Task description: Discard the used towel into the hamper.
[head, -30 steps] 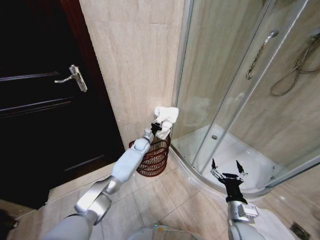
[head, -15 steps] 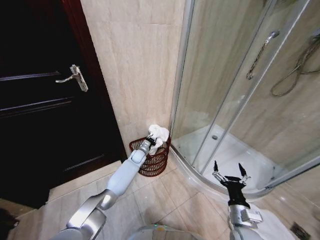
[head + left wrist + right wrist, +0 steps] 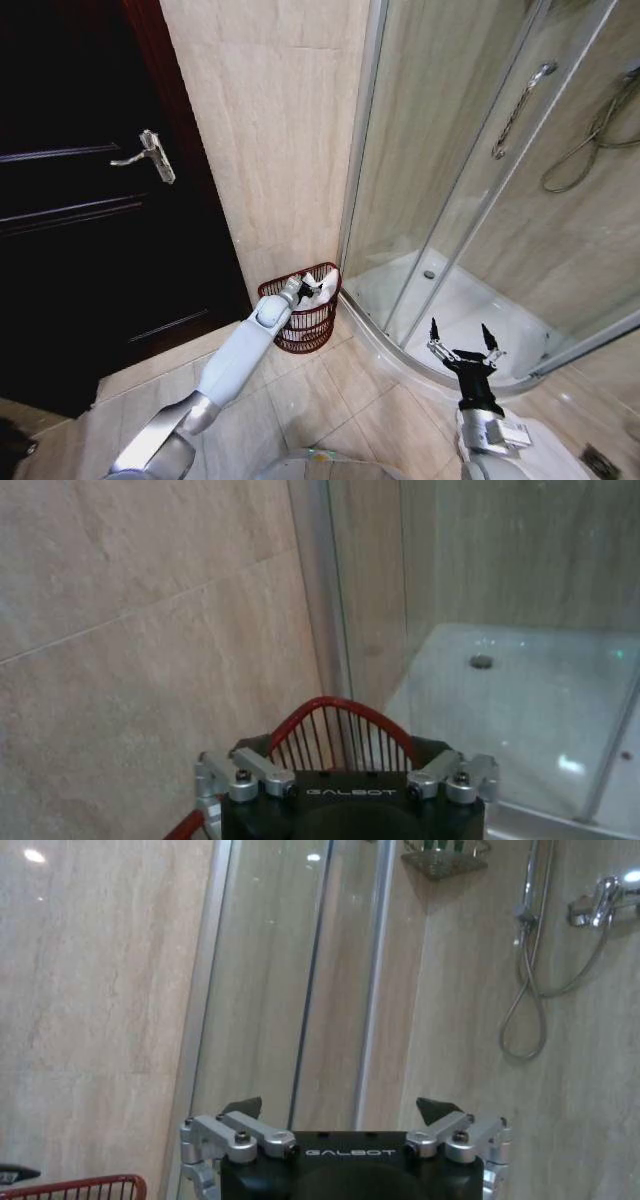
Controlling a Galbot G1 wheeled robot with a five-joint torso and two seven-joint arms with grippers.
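Dark red-brown wire, that's the hamper [image 3: 303, 318], standing on the tiled floor [image 3: 330, 400] in the corner where the beige tiled wall [image 3: 270, 140] meets the glass shower enclosure [image 3: 470, 200]. I have the left arm stretched out to it, and the left gripper [image 3: 306, 290] is down at the hamper's mouth, just at rim level. The white towel [image 3: 324, 289] is bunched at the gripper, its bulk lying inside the top of the hamper against the far side of the rim. From the head view I cannot tell whether the left fingers are clamped on the cloth or spread; the left wrist view gives me the gripper body and the hamper's red rim [image 3: 335, 709] arching beyond it, but not the fingertips.

The right gripper [image 3: 466, 341] is held low on my right, in front of the curved shower tray [image 3: 470, 300], well apart from the hamper. Its fingers [image 3: 243, 1107] are spread wide with nothing between them. In the right wrist view a bit of the hamper rim [image 3: 85, 1186] sits off to one side, and the shower hose [image 3: 530, 990] hangs on the far wall.

The dark door [image 3: 90, 220] with its lever handle [image 3: 148, 153] is to my left.
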